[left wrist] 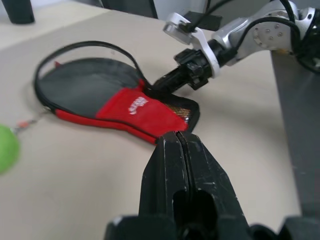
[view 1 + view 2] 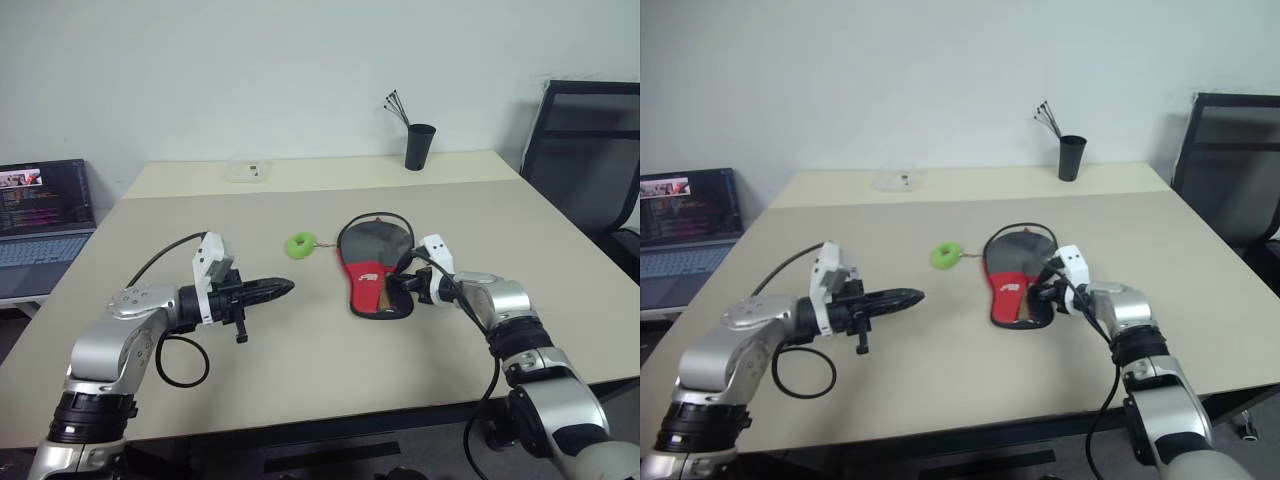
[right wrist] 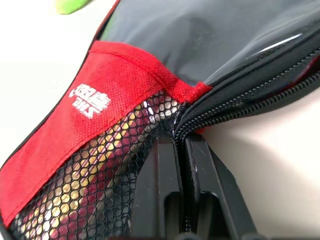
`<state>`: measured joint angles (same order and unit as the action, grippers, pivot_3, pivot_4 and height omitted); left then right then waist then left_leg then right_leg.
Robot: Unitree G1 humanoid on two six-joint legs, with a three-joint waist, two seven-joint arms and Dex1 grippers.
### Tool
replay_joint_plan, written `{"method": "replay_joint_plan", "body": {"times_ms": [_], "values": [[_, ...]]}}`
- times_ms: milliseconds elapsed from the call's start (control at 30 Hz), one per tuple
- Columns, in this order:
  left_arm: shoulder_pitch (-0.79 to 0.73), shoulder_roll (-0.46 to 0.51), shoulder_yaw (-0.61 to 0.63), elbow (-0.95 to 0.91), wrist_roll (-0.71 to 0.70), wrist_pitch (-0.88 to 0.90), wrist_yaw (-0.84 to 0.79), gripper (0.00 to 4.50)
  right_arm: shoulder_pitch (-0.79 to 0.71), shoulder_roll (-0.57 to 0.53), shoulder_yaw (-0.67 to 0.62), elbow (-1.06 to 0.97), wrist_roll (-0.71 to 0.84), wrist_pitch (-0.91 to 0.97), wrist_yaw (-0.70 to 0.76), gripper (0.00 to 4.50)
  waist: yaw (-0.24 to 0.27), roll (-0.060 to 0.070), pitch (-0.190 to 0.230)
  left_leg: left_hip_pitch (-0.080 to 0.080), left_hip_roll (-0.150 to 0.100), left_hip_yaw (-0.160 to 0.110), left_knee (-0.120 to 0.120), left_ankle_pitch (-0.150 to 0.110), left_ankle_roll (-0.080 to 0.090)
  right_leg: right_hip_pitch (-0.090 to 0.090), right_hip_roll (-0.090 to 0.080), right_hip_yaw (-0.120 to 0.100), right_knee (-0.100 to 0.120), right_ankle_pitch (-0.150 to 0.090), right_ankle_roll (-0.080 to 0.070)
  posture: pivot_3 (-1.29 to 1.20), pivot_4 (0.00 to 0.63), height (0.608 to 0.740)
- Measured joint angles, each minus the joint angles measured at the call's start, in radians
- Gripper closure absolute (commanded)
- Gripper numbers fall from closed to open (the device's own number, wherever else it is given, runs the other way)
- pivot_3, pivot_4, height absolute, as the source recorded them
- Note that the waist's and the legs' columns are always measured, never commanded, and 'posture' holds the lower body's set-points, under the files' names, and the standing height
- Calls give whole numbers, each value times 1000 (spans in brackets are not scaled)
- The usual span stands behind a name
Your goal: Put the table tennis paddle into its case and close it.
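The case [image 2: 375, 270] lies flat on the table middle, black with a red lower panel and a white logo [image 3: 90, 100]. Its round end gapes, with the zip edge standing up as a loop. Through the mesh pocket [image 3: 95, 175] I make out light wood and red of the table tennis paddle's handle. A green ring tag [image 2: 299, 244] lies on its cord just left of the case. My right gripper [image 2: 392, 284] is shut at the case's handle end, fingertips [image 3: 165, 145] on the zip where its rows meet. My left gripper [image 2: 285, 288] hovers shut and empty, left of the case.
A black cup [image 2: 420, 146] with thin sticks and a clear plastic box [image 2: 247, 171] stand at the table's far edge. An open laptop [image 2: 40, 215] sits off the left side. A black chair [image 2: 585, 150] stands at the right.
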<state>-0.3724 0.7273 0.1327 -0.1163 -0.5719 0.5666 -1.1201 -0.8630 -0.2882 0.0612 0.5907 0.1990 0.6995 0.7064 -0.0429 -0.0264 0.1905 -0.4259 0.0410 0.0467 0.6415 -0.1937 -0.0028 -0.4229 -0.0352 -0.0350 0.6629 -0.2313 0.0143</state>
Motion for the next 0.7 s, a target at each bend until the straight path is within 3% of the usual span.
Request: {"method": "replay_joint_plan", "body": {"times_ms": [300, 700], "values": [[149, 60, 23, -106, -52, 37, -18, 4500, 83, 78, 41, -253, 42, 181, -2, 4467, 12, 0, 0, 0, 2, -1, -1, -1, -2, 0, 0, 0, -1, -2, -4, 0, 150, 740], [259, 118, 30, -175, -91, 40, -71, 4500, 359, 130, 0, -796, 163, 582, -185, 4467, 15, 0, 0, -1, 3, -3, -1, -3, -4, -1, -2, -2, -1, -4, -7, 0, 150, 740]]}}
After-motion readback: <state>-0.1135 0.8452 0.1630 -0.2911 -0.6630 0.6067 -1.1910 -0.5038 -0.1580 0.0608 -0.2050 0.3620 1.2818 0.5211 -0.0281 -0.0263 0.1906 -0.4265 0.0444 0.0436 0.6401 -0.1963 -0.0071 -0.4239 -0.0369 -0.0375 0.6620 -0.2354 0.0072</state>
